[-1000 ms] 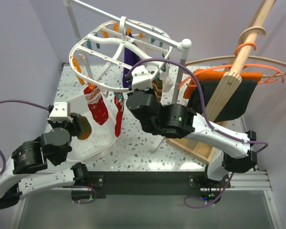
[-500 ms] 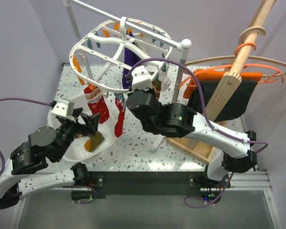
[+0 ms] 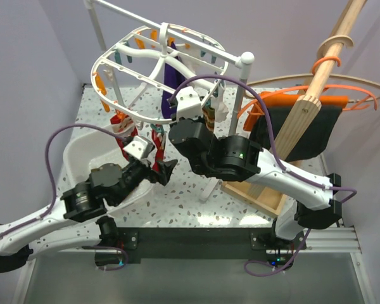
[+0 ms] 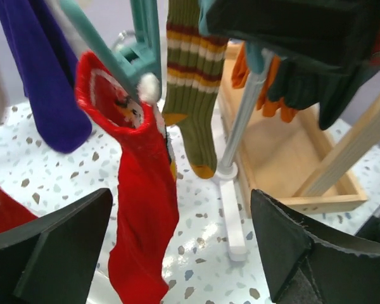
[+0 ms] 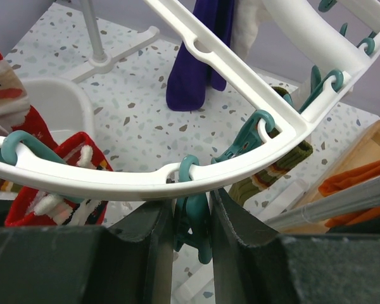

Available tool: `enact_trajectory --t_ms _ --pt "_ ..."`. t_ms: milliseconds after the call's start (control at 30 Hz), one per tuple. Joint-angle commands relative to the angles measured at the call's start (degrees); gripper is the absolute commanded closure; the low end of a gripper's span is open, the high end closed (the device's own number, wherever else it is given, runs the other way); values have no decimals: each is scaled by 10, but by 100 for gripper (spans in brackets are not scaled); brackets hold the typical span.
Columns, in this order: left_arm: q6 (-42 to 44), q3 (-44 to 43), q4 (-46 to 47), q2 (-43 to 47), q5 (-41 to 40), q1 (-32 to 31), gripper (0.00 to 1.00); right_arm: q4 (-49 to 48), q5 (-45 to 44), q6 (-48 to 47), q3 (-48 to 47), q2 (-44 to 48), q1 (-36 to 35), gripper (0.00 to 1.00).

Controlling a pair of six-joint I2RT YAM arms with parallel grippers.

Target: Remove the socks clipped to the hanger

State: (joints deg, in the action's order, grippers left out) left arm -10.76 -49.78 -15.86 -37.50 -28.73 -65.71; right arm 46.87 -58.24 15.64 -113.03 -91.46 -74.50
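Left wrist view has the red sock point(image 4: 142, 209) hanging lengthwise down, dead ahead between the left gripper's point(image 4: 180, 196) wide-open, empty fingers; the right gripper point(image 5: 191, 239) pinches a teal clip point(image 5: 191, 218).

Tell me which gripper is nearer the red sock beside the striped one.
Left. The left gripper, open, frames the red sock hanging just ahead. The right gripper is higher, shut on a teal clip at the hanger rim.

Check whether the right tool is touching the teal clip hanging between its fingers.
Touching. The right wrist view shows the teal clip pinched between both fingers of the right tool, with no gap on either side.
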Motion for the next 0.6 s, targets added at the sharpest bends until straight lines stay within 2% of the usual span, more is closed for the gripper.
enact_trajectory --t_ms 0,33,100,133,200,233,433,467,567 --pt "21 33 84 -31 -44 0 14 18 17 22 -22 11 1 100" --pt "23 40 98 -32 -36 -1 21 17 18 23 -22 12 1 100" --pt "24 66 136 -34 -26 -1 27 18 21 23 -24 13 1 100" --pt "23 80 150 -35 -26 -1 36 18 22 22 -25 13 1 100" --pt "23 96 172 -35 -26 -1 47 19 27 24 -25 15 1 99" --pt "23 114 192 -35 -23 -1 61 18 30 25 -24 17 1 98" --pt "18 119 216 -60 15 0 95 37 45 32 -22 18 0 89" --pt "18 116 216 -64 24 1 99 42 45 33 -24 18 0 87" --pt "23 100 216 -75 52 1 100 60 47 40 -28 21 1 82"
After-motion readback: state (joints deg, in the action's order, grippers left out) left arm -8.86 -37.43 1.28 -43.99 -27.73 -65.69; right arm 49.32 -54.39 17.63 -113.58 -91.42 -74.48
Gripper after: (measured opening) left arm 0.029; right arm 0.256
